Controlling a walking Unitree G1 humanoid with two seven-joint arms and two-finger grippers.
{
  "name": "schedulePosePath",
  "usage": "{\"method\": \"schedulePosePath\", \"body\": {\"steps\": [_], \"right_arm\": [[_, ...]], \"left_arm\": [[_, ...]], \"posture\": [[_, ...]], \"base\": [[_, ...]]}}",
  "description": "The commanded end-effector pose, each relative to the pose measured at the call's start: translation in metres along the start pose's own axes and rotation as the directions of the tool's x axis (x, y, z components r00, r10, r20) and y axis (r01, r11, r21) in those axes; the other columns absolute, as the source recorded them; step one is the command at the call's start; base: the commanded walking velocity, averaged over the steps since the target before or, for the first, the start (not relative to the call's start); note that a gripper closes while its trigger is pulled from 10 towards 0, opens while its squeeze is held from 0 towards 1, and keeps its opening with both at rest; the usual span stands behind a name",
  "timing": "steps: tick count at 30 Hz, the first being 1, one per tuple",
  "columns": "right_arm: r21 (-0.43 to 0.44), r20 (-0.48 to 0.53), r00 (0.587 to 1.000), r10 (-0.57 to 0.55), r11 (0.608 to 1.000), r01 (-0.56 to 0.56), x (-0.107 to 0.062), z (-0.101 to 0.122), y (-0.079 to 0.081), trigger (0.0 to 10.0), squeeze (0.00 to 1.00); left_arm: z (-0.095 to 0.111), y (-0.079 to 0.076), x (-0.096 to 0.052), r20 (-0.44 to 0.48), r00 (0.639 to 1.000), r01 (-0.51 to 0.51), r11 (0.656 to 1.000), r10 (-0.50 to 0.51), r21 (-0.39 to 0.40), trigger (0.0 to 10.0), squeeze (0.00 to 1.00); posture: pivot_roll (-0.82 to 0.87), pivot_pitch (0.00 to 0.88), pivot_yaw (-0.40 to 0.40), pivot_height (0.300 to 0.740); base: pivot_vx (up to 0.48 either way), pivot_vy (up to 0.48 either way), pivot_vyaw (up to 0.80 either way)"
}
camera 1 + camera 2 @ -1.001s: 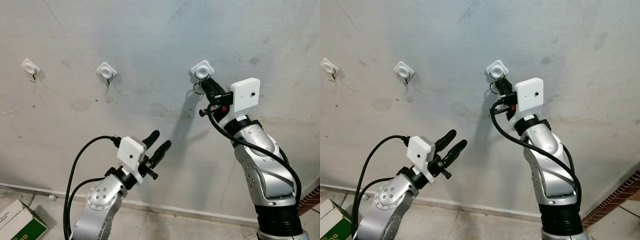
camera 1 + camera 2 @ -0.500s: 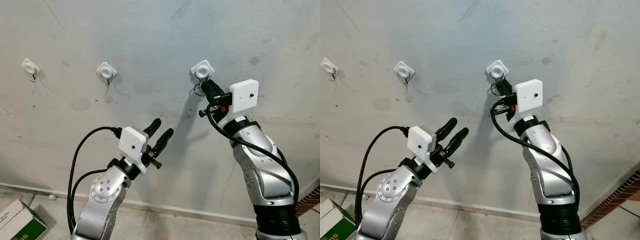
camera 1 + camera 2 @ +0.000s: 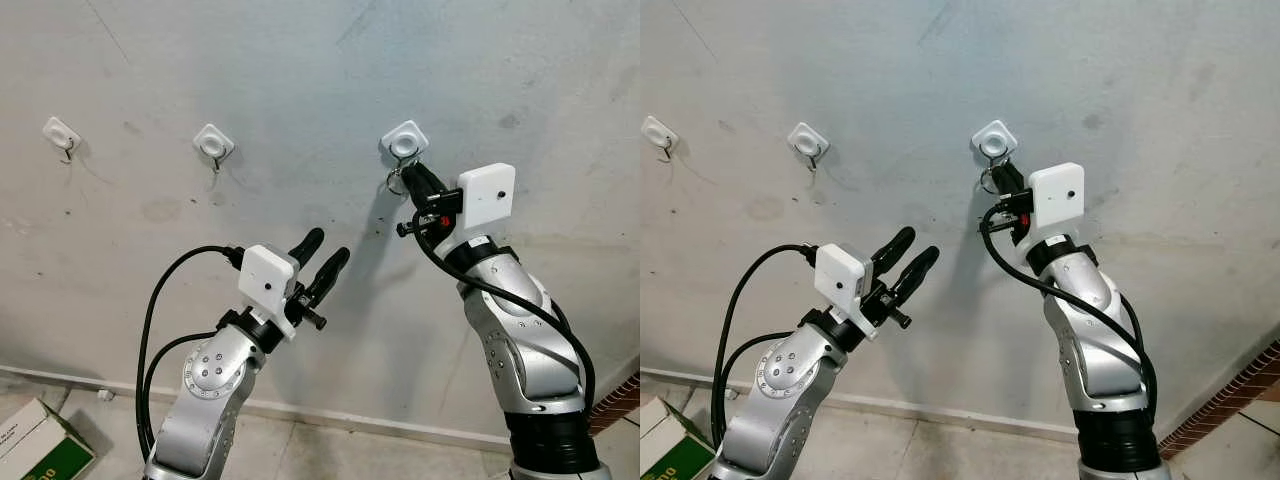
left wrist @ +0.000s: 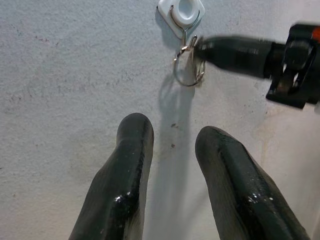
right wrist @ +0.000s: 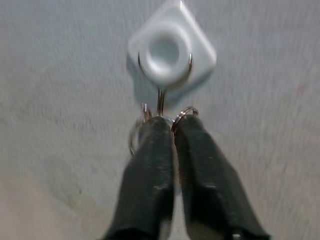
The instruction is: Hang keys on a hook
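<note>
From the left eye, a grey wall (image 3: 300,80) carries three white hooks in a row: a far-left hook (image 3: 61,134), a middle hook (image 3: 213,145) and a right hook (image 3: 404,141). The right gripper (image 3: 408,176) reaches up to just below the right hook, its black fingers pinched together on a key ring (image 3: 396,182) that hangs at the hook's wire. The left gripper (image 3: 326,251) is raised lower down and well apart from the hooks, fingers spread with nothing between them. A green and white box (image 3: 38,445) lies on the floor at the lower left corner.

The right eye shows the same layout — the right gripper sits directly under the right hook, the left gripper points up toward the wall below it.

In the left wrist view, the two open fingers (image 4: 125,180) frame the right hook and the key ring looped on its wire, with the other gripper's tip touching the ring.

In the right wrist view, blurred, the closed fingers (image 5: 150,175) grip the ring just beneath the hook's wire; whether any keys hang from it cannot be told.
</note>
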State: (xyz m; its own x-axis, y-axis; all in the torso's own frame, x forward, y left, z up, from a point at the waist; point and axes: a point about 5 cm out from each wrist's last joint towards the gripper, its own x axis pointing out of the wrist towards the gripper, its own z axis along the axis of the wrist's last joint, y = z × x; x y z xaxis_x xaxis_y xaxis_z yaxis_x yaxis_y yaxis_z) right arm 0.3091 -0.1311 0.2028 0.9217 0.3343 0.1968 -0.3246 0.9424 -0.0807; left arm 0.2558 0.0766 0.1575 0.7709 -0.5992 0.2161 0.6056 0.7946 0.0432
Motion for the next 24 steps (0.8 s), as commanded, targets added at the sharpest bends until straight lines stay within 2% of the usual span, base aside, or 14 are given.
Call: {"method": "schedulePosePath", "body": {"steps": [1,14,20,24], "right_arm": [[0.011,-0.001,1.0,-0.009,1.0,0.009,0.0,0.0,-0.002,10.0,1.0],[0.008,0.014,1.0,-0.024,1.0,0.023,0.0,0.001,-0.005,10.0,1.0],[-0.074,0.071,0.996,-0.049,0.996,0.054,-0.001,0.012,-0.008,10.0,1.0],[-0.08,0.064,0.997,-0.044,0.996,0.049,-0.004,0.01,-0.007,10.0,1.0]], "left_arm": [[0.005,0.004,0.001,0.01,1.0,-0.012,1.0,0.011,0.015,10.0,0.0],[0.002,0.005,-0.001,-0.004,1.0,-0.019,1.0,0.019,0.014,10.0,0.0],[-0.003,0.007,-0.003,-0.02,0.999,-0.039,0.999,0.04,0.016,10.0,0.0],[-0.006,0.007,-0.005,-0.034,0.998,-0.045,0.999,0.045,0.018,10.0,0.0]], "posture": [[-0.07,0.0,0.084,0.74],[-0.07,0.0,0.082,0.74],[-0.08,0.0,0.084,0.74],[-0.07,0.0,0.082,0.74]], "base": [[0.0,0.0,0.0],[0.0,0.0,0.0],[0.0,0.0,0.0],[0.0,0.0,0.0]]}}
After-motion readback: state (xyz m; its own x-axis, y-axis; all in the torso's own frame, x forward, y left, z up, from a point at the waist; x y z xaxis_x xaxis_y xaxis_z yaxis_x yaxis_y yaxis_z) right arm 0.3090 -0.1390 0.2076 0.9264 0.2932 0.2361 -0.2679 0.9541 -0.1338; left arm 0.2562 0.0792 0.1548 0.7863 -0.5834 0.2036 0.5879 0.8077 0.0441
